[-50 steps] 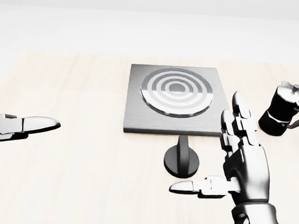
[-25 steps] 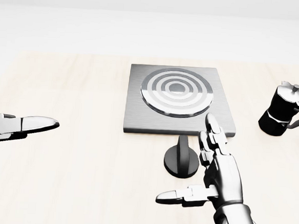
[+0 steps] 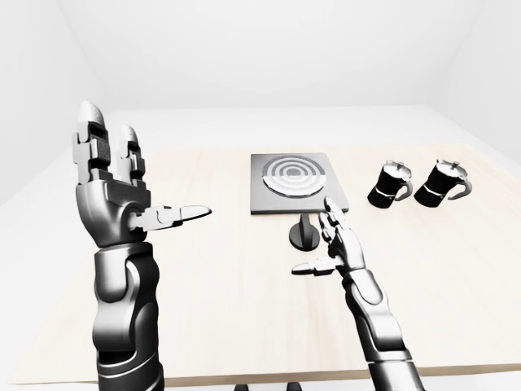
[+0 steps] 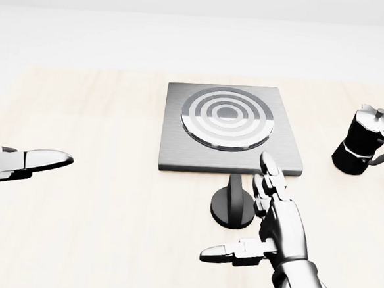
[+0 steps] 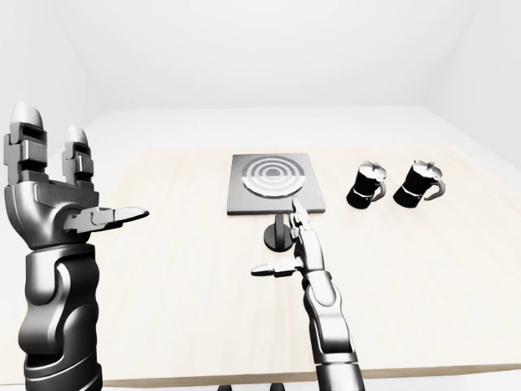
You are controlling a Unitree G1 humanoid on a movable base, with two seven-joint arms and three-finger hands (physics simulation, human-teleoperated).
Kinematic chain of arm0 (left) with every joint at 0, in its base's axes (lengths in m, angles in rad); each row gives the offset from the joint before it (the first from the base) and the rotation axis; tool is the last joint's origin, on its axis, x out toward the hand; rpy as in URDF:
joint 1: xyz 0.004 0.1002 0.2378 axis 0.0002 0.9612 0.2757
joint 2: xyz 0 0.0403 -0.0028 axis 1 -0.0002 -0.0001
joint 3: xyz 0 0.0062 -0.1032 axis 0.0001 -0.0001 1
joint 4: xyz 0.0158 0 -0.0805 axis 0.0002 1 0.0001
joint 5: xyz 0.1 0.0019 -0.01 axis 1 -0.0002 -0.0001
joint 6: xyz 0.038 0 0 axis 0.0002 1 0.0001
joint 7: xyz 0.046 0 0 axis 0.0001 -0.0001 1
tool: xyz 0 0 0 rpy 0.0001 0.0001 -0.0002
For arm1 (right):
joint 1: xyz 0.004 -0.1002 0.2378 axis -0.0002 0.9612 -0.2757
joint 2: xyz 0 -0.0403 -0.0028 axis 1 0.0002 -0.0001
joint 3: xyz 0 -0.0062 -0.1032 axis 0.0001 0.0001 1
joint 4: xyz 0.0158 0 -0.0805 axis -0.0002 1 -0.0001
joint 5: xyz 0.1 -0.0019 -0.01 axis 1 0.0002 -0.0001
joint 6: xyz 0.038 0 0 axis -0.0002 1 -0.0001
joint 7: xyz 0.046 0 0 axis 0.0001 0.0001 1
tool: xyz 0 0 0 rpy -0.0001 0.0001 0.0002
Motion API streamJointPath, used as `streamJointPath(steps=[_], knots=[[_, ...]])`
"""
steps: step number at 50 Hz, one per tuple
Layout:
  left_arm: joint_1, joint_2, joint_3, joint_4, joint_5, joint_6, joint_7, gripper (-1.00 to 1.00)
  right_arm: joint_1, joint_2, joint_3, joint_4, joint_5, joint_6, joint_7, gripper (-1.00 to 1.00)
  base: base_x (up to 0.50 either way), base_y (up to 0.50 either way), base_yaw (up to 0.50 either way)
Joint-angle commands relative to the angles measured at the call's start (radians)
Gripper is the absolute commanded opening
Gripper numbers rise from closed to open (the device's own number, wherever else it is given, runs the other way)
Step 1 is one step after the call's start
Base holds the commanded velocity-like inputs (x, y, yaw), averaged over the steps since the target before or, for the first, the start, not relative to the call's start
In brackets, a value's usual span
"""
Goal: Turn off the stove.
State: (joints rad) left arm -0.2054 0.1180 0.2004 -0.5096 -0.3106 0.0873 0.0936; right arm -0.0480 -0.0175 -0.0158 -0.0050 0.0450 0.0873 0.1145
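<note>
Square grey metal stove (image 4: 229, 128) w/ round black knob (image 4: 233, 204); right hand (image 4: 280, 227) beside knob, fingers spread, empty; left hand (image 3: 114, 195) raised, open, empty.

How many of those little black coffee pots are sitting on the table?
2: one black moka pot right of the grey square stove in the left-eye view, the other pot beside it, farther right.

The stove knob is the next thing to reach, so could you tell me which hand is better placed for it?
Probably the right hand: it hangs open right beside the stove knob. The left hand is raised, open, far off toward the view's left.
</note>
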Motion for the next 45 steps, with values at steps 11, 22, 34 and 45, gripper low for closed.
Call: streamJointPath(steps=[11, 22, 34, 45], knots=[[0.000, 0.001, 0.001, 0.000, -0.001, 0.000, 0.001, 1.00, -0.020, -0.009, -0.015, 0.099, -0.004, 0.000, 0.007, 1.00, 0.00, 0.00, 0.00], [0.002, 0.002, 0.003, -0.001, 0.000, 0.000, 0.001, 1.00, -0.026, -0.008, -0.010, 0.145, -0.013, 0.000, 0.009, 1.00, 0.00, 0.00, 0.00], [0.004, 0.001, 0.003, -0.001, 0.000, 0.000, 0.000, 1.00, -0.022, -0.004, -0.002, 0.166, -0.019, -0.016, 0.012, 1.00, 0.00, 0.00, 0.00], [0.013, -0.001, 0.002, -0.008, 0.003, 0.000, -0.003, 1.00, -0.022, -0.005, -0.007, 0.207, -0.020, -0.046, 0.013, 1.00, 0.00, 0.00, 0.00]])
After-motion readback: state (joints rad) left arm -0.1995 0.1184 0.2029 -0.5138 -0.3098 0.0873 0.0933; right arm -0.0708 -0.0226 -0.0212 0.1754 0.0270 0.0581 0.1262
